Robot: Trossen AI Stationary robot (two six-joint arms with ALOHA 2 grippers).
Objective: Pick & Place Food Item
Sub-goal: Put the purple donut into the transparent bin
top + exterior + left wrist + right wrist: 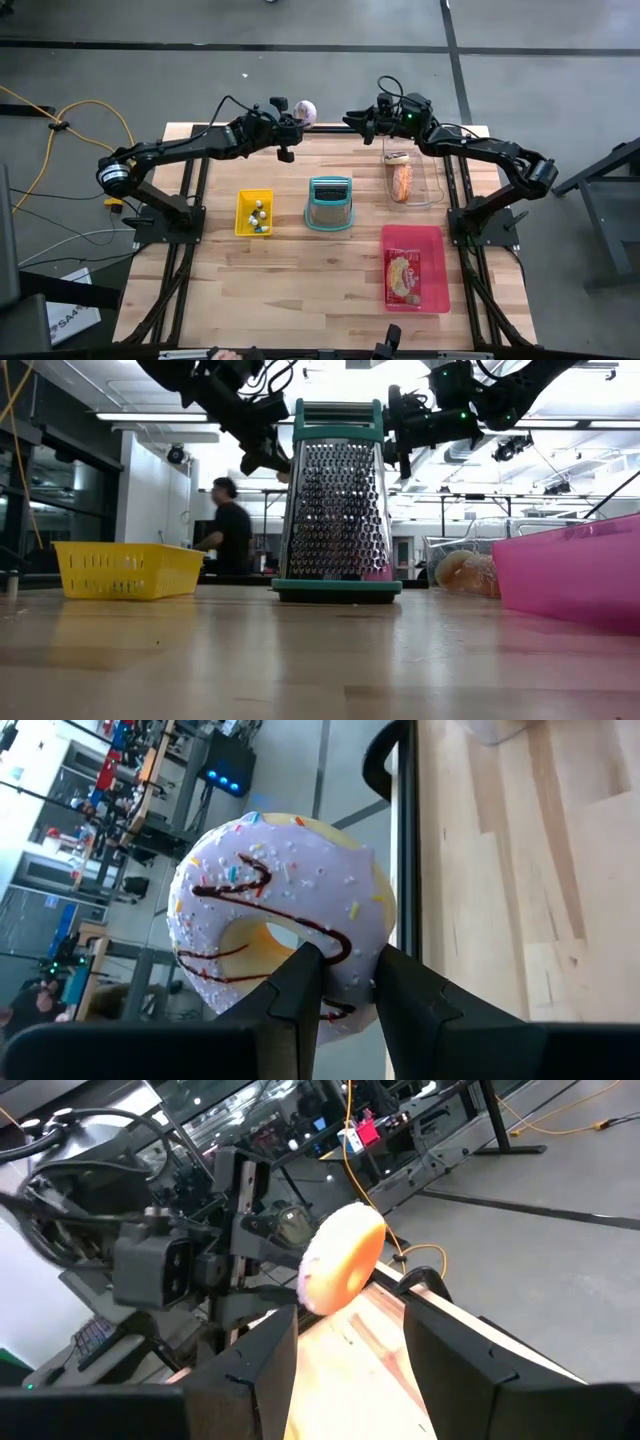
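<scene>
I have the donut (280,920) pinched by its rim in my left gripper (340,985), fingers clenched on it, held high near the far edge of the surface (300,280). My right gripper (345,1345) faces it, fingers parted and empty. To hand over well, I'd line the right fingers around the free rim, close firmly, and only then let the left go.

Yellow basket (254,213), teal grater (329,203), pink tray (414,266), person (230,528) beyond the table
</scene>
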